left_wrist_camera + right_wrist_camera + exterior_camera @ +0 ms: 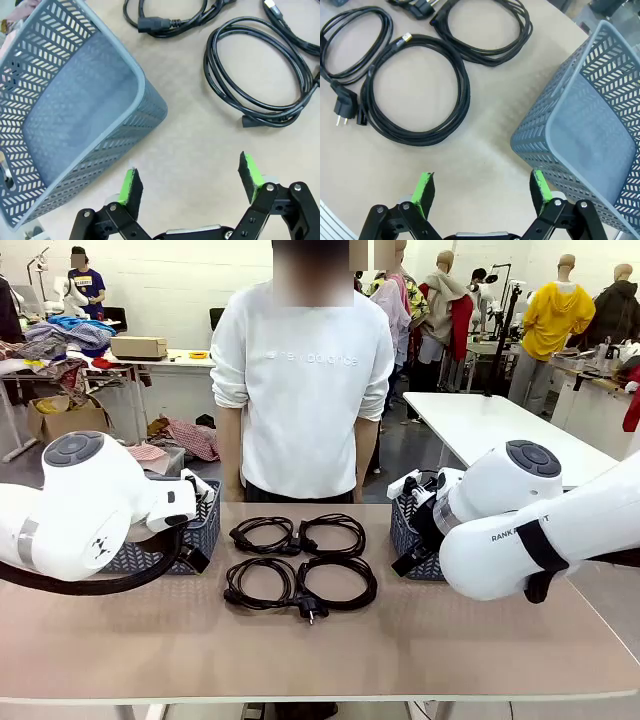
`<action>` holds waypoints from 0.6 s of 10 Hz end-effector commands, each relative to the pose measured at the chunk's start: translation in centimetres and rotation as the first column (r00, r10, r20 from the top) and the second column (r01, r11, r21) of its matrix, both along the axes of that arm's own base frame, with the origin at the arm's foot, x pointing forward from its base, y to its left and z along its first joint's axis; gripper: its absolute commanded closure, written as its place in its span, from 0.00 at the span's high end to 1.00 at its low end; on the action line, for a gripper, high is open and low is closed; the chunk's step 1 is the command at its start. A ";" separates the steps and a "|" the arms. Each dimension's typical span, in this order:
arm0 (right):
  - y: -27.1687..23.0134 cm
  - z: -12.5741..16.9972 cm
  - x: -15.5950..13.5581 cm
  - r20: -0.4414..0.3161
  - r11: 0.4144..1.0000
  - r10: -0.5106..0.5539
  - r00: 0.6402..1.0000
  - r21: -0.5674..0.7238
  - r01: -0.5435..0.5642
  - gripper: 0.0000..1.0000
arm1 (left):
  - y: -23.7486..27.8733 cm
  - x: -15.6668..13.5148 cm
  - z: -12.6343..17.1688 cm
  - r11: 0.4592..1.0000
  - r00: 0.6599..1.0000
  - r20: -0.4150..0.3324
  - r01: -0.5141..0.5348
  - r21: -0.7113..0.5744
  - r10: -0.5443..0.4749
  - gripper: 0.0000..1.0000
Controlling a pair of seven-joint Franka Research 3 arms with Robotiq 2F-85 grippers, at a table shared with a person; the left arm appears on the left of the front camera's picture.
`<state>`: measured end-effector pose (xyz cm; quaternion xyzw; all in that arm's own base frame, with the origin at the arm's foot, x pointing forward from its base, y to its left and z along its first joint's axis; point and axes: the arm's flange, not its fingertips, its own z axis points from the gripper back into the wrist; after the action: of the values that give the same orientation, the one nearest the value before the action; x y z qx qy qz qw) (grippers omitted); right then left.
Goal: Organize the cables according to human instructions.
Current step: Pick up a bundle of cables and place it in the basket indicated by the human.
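Several black cables [299, 541] lie as flat coils in the middle of the table, in front of the person. In the left wrist view my left gripper [190, 180] hovers open above bare table, with a grey basket [139, 80] at its left and one coiled cable [214, 75] ahead to the right. My right gripper [482, 190] is open too and holds nothing. A coiled cable [463, 95] lies ahead of it to the left, and a second grey basket [568, 77] stands to its right.
The left basket [205, 536] and right basket [402, 536] stand at either side of the coils, both with nothing in them in the wrist views. The person [303, 380] stands at the far edge, arms down. My white arms [80, 505] [520, 525] bulk in front of the baskets.
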<state>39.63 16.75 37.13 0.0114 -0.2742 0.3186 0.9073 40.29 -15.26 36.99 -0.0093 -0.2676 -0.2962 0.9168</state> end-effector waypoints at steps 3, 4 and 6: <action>0.0 0.0 0.0 0.000 1.000 0.000 1.000 0.000 0.000 1.00 | 0.0 0.0 0.0 1.000 1.000 0.000 0.000 0.000 0.000 1.00; 0.0 0.0 0.0 0.000 1.000 0.000 1.000 0.000 0.000 1.00 | 0.0 0.0 0.0 1.000 1.000 0.000 0.000 0.000 0.000 1.00; 0.0 0.0 0.0 0.000 1.000 0.000 1.000 0.000 0.000 1.00 | 0.0 0.0 0.0 1.000 1.000 0.000 0.000 0.000 0.000 1.00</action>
<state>39.63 16.76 37.13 0.0113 -0.2742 0.3187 0.9073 40.23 -15.41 36.98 -0.0085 -0.2677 -0.2982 0.9162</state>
